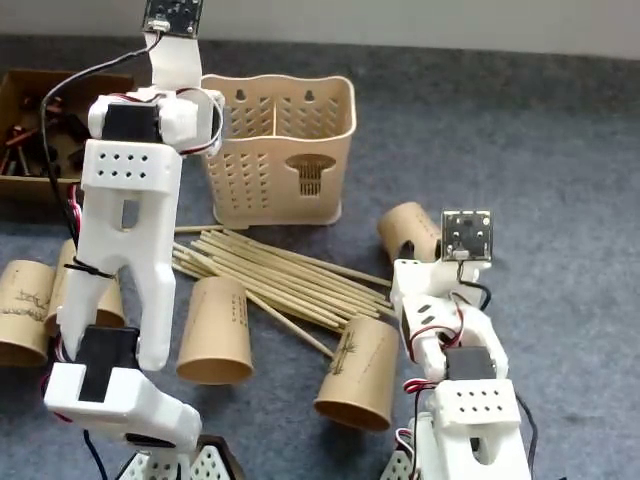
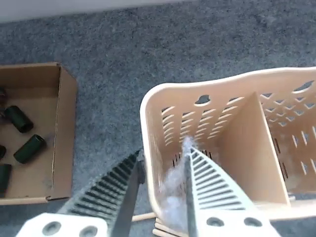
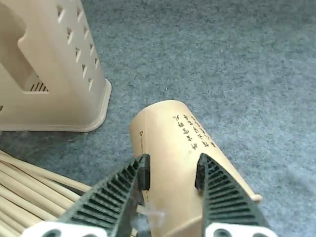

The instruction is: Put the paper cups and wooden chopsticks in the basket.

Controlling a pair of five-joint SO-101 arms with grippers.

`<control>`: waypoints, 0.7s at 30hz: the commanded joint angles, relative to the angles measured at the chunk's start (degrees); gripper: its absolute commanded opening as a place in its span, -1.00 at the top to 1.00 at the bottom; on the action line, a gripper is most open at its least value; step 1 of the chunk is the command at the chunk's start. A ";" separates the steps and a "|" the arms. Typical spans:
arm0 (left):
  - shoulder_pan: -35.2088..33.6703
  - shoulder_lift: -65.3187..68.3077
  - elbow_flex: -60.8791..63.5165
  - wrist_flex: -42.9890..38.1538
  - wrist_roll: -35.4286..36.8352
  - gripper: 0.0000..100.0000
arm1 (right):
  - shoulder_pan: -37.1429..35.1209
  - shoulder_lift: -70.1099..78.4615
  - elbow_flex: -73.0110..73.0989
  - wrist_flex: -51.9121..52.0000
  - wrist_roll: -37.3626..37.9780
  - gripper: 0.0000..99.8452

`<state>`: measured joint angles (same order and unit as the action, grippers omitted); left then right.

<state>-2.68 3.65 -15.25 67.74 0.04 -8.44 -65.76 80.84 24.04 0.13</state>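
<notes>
A beige slotted basket [image 1: 282, 150] with two compartments stands upright at the back of the grey mat. My left gripper [image 2: 163, 154] is open and empty over the basket's left end wall [image 2: 148, 106], one finger inside and one outside. A pile of wooden chopsticks [image 1: 280, 275] lies in front of the basket. Several paper cups lie around it: one at the far left [image 1: 22, 305], one in the middle [image 1: 215, 330], one nearer the front [image 1: 360, 370] and one at the right [image 1: 408, 230]. My right gripper [image 3: 173, 167] is open just above that right cup [image 3: 173, 133], which lies on its side.
An open cardboard box [image 1: 35, 120] with dark cylinders [image 2: 22, 133] sits left of the basket. Another cup [image 1: 100, 295] is partly hidden behind the left arm. Bare grey mat stretches to the right of the basket and the right cup.
</notes>
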 commanded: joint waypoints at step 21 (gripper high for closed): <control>3.30 1.01 -0.40 -6.42 -1.14 0.68 | 0.48 -0.66 -0.22 -0.13 -0.18 0.68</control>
<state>0.84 5.58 -15.25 62.20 -0.75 -8.44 -65.76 80.84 24.04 0.13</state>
